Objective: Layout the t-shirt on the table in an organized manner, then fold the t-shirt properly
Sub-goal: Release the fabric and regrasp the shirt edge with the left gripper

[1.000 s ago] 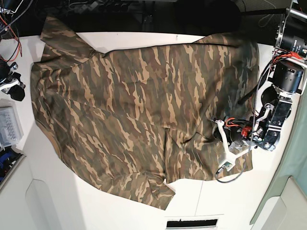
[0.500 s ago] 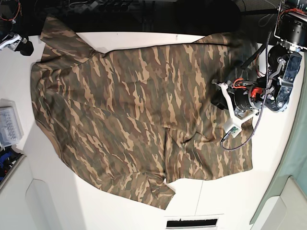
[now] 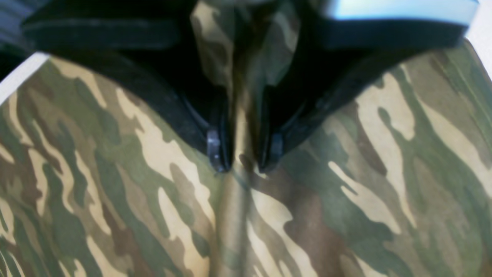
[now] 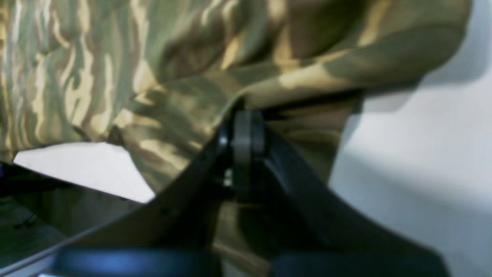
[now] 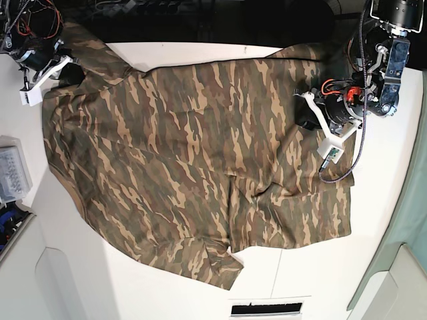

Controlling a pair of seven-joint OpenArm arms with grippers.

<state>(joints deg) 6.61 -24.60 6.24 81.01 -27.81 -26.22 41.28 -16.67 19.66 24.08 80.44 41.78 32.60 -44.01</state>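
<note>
T-shirt [image 5: 193,160], long axis across the tabletop [image 5: 373,253]: left fingers [image 3: 238,161] pinch cloth, right fingers [image 4: 242,134] are shut and empty at the opposite end

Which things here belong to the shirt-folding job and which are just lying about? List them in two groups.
Part of the job:
- t-shirt, camouflage, spread out
- table, white
- left gripper, pinching a ridge of fabric
- right gripper, shut at a shirt edge

Lying about:
- clear plastic box at the table's edge
</note>
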